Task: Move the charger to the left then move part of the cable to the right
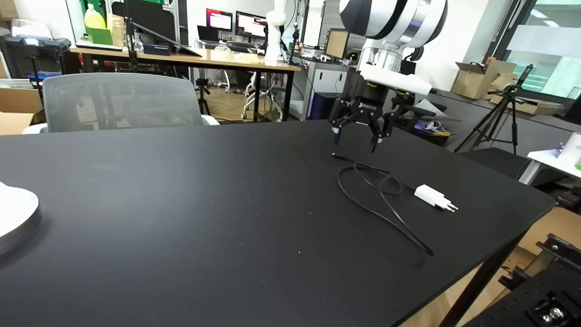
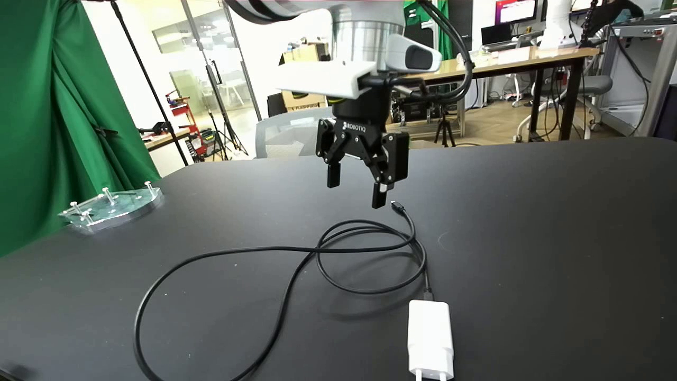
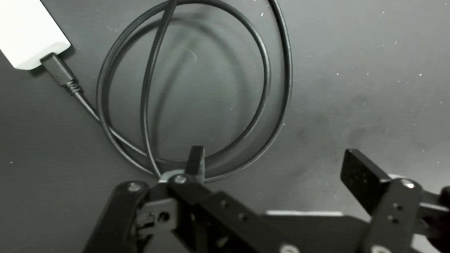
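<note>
While the gripper (image 2: 356, 191) hangs spread wide above the table (image 2: 539, 254), the loopy black cable (image 2: 318, 250) is plugged into the charger (image 2: 430, 336).

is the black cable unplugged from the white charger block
No, in the wrist view the connector of the black cable is plugged into the end of the white charger block.

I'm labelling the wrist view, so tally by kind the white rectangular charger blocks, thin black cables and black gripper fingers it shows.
White rectangular charger block: 1
Thin black cable: 1
Black gripper fingers: 2
Total: 4
</note>
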`<act>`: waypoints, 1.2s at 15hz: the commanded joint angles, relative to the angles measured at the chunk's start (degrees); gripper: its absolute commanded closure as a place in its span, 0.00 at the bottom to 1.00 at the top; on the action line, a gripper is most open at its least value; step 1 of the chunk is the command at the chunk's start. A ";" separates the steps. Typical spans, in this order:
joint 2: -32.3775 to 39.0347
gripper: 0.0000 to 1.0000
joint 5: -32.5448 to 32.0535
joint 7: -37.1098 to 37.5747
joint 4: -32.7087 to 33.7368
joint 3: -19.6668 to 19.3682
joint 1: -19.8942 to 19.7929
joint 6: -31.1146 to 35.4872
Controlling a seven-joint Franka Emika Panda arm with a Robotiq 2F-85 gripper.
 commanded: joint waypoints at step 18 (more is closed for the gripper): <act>4.75 0.95 -2.74 3.70 3.04 0.43 0.81 -1.39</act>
